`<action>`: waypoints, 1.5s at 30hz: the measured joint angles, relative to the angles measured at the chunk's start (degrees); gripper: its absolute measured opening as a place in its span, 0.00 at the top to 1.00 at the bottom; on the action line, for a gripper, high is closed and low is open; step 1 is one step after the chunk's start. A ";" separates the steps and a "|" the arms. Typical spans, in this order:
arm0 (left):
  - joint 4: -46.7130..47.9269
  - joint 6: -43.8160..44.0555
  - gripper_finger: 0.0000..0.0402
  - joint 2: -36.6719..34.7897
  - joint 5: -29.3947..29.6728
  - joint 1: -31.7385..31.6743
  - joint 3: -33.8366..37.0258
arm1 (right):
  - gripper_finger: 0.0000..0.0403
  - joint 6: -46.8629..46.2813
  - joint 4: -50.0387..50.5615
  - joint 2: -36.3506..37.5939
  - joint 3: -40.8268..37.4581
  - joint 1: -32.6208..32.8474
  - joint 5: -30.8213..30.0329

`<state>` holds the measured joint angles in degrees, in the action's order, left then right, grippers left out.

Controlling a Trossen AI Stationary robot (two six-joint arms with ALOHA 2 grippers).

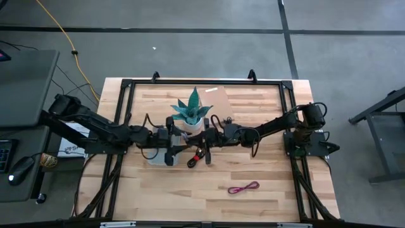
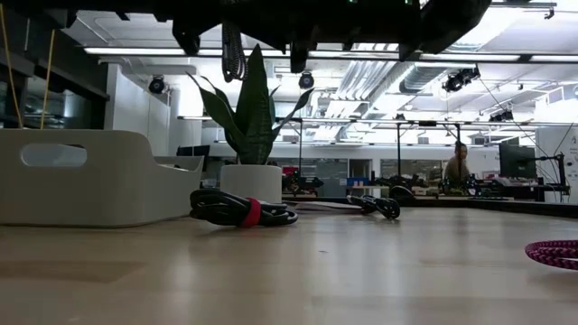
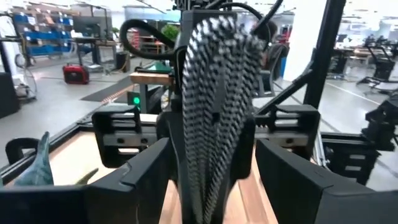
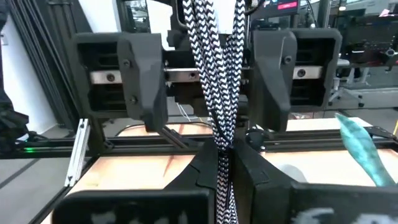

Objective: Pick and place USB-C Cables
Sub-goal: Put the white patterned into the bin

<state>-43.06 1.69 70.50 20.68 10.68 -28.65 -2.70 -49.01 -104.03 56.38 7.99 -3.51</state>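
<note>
Silver-grey cable (image 4: 217, 93): it's up in the air over mid-table, hanging as a braided bundle between my two grippers, in front of the potted plant (image 1: 193, 113).
Right gripper (image 4: 221, 168): clenched on the bundle's middle; I see the braid running straight down into its pinched fingers.
Left gripper (image 3: 214, 180): released, fingers spread wide either side of the same bundle and not touching it.
Step in hand: I read this as a hand-over between the arms, with only the right one bearing the cable.
Other cables: the black one with the red band (image 2: 244, 211) lies on the table just beside the plant pot, a plain black one (image 2: 379, 206) lies farther back, and the magenta one (image 1: 243, 188) lies well apart toward the near edge.
White bin (image 2: 81, 194): it sits on the left arm's side and is my guess for the drop spot.
Next move: I'd close the left fingers squarely on the braid, confirm the grip, and only then let the right let go.
</note>
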 joint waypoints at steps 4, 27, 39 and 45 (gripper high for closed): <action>0.01 -0.41 0.46 -0.33 1.67 0.00 -0.01 | 1.00 0.09 0.42 0.00 0.00 0.03 0.02; 8.90 -4.21 0.98 -5.51 9.74 3.47 0.07 | 0.77 -1.58 0.90 0.13 -0.04 0.00 -0.76; 37.98 3.64 1.00 -23.90 21.68 8.96 0.07 | 0.49 3.38 3.61 3.34 -0.07 0.76 -3.81; 55.19 19.56 1.00 -28.20 24.64 10.29 0.07 | 0.50 4.09 15.30 10.44 -0.07 1.74 -4.80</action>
<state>12.13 21.26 42.30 45.31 20.97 -28.58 1.40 -33.71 -93.59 56.31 9.73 -8.31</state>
